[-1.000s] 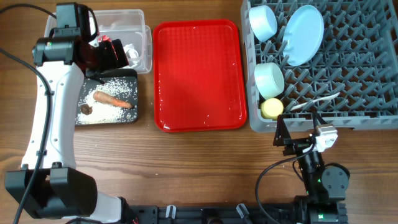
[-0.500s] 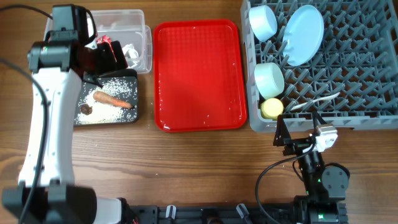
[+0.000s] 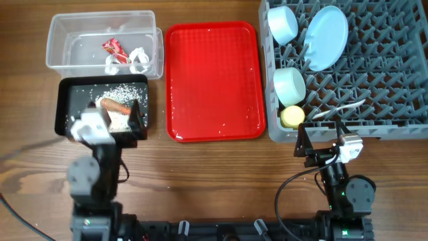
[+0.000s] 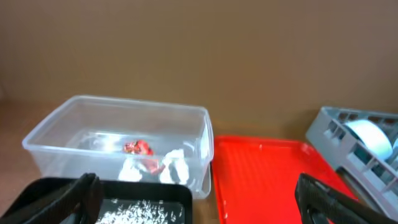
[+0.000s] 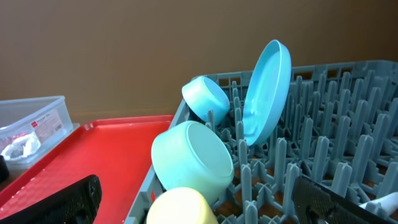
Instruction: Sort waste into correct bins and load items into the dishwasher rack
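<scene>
Now the left gripper (image 4: 198, 186) sits by the near left edge, jaws spread wide, holding nothing; the right gripper (image 5: 198, 183), by the near right edge, is spread wide too; the red wrapper (image 3: 112, 47) and white tissue (image 3: 137, 57) lie in the clear tub (image 3: 60, 30) at the far left corner; the carrot stick (image 3: 115, 106) and rice (image 3: 124, 90) lie in the black tray (image 3: 63, 100) beside it; the blue plate (image 3: 328, 37), blue bowl (image 3: 282, 23), green bowl (image 3: 289, 86), yellow cup (image 3: 292, 116) and spoon (image 3: 341, 108) sit in the grey rack (image 3: 374, 87) at the far right corner.
</scene>
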You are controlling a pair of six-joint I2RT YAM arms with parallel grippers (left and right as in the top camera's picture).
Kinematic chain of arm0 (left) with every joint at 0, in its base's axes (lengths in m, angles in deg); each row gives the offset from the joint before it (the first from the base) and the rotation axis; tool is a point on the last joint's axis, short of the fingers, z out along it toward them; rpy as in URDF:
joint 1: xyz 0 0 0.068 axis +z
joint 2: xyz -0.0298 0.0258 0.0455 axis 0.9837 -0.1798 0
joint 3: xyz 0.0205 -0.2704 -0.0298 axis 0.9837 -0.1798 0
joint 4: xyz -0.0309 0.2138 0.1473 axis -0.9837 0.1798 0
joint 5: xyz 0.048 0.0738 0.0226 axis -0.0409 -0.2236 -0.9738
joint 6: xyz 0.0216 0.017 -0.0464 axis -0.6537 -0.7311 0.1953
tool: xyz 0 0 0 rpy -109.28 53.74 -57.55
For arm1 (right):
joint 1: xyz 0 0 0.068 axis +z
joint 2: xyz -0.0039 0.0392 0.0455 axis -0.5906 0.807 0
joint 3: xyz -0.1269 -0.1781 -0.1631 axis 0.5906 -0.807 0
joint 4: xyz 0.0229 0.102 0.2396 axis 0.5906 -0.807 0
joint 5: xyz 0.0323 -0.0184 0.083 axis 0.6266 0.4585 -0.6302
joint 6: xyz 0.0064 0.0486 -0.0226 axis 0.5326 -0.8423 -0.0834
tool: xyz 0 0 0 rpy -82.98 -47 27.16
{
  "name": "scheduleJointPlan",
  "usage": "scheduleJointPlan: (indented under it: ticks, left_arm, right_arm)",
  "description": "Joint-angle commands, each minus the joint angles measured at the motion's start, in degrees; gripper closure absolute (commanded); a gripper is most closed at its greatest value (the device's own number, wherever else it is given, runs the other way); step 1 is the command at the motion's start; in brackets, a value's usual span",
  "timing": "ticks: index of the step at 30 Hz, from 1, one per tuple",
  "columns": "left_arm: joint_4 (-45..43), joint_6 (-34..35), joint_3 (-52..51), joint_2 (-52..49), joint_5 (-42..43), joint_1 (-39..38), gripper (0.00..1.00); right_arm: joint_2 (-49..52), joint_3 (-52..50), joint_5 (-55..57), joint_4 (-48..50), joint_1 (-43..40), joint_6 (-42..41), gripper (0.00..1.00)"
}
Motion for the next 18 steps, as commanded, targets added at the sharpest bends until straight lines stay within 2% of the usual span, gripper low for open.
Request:
scheduleJointPlan:
  ticks: [1,4,8,11,18]
  left_arm:
    - [-3.0,-0.2,-11.1,11.5,1.3,-0.1,0.00]
    - [-1.9,-0.3,-15.5,19.1,1.3,-0.1,0.00]
    - [6.4,-0.3,-16.7,24.9,1.3,-0.1,0.00]
    - [10.9,-0.3,-16.7,24.9,2.6,-0.1,0.00]
    - [10.9,-0.3,-16.7,24.8,2.8,-0.1,0.00]
  right_arm:
    - [-0.4,-0.1,0.8,0.2,0.2,-0.8,0.01]
    - [-0.4,-0.1,0.8,0.2,0.2,-0.8,0.00]
    - [-0.4,-0.1,0.8,0.2,0.2,-0.8,0.00]
    - [-0.4,-0.1,0.8,0.2,0.2,-0.8,0.00]
    - [-0.4,-0.1,0.8,0.2,0.2,-0.8,0.00]
